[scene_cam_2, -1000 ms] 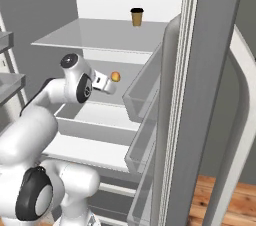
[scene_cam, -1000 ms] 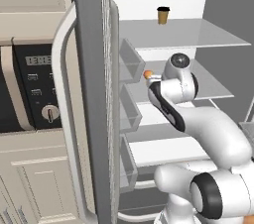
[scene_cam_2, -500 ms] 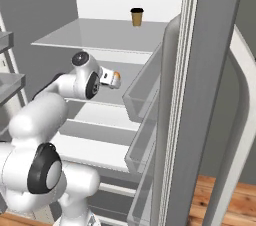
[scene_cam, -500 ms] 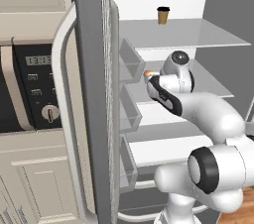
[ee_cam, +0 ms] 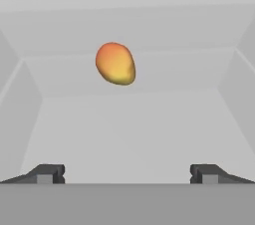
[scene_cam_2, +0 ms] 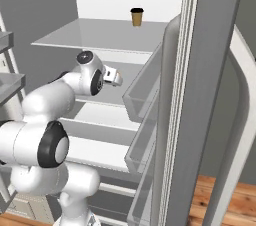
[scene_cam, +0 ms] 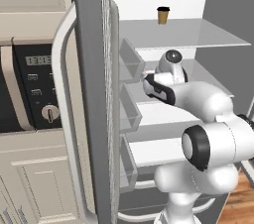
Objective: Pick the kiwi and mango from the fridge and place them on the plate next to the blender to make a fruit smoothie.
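The mango (ee_cam: 115,63), orange-yellow with a reddish top, lies on a white shelf of the fridge (scene_cam: 89,94) toward the back, ahead of my gripper (ee_cam: 127,173) and a little left of its centre line. The gripper is open, its two dark fingertips (ee_cam: 50,172) set wide apart with nothing between them, still short of the fruit. From the base views my arm reaches into the fridge's middle shelf, the hand (scene_cam_2: 114,76) pointing inward above the glass shelf (scene_cam_2: 100,100). The kiwi, the plate and the blender are out of view.
A brown paper cup (scene_cam: 162,15) with a black lid stands on the top shelf at the back. Clear door bins (scene_cam_2: 142,95) line the open doors on both sides of my arm. A built-in microwave (scene_cam: 34,89) sits left of the fridge.
My arm has stretched further into the fridge, carrying the hand deeper over the middle shelf toward the mango. The gripper stayed open, and the base views have not shifted.
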### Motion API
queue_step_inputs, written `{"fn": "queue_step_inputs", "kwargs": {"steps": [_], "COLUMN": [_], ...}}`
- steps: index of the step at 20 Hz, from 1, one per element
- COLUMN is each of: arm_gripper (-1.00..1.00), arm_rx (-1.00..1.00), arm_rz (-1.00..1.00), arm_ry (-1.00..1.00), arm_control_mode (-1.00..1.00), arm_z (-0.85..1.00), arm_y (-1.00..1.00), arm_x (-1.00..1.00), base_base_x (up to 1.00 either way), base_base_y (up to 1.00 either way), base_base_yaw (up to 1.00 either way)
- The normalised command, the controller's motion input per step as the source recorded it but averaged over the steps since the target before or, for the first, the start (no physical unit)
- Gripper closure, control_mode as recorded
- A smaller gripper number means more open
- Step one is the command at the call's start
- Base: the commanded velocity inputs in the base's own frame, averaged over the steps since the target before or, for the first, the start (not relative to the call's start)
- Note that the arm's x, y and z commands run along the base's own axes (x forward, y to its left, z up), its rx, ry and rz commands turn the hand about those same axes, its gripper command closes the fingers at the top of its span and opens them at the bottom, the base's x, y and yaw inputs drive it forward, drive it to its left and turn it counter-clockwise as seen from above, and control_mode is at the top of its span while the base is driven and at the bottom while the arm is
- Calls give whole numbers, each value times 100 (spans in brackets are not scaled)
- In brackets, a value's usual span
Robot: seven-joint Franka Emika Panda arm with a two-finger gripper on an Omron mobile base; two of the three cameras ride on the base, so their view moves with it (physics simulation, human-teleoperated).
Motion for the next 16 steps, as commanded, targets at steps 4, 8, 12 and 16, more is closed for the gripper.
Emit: {"fn": "queue_step_inputs", "kwargs": {"steps": [4, 8, 12, 16], "arm_gripper": [-100, -100, -100, -100], "arm_rx": [0, 0, 0, 0], "arm_rz": [1, 3, 2, 2], "arm_ry": [0, 0, 0, 0], "arm_control_mode": [-100, -100, -100, -100], "arm_z": [-18, -1, 0, -7], "arm_y": [0, 0, 0, 0], "arm_x": [34, 25, 29, 35], "base_base_x": [0, 0, 0, 0], "base_base_y": [0, 0, 0, 0], "base_base_yaw": [0, 0, 0, 0]}}
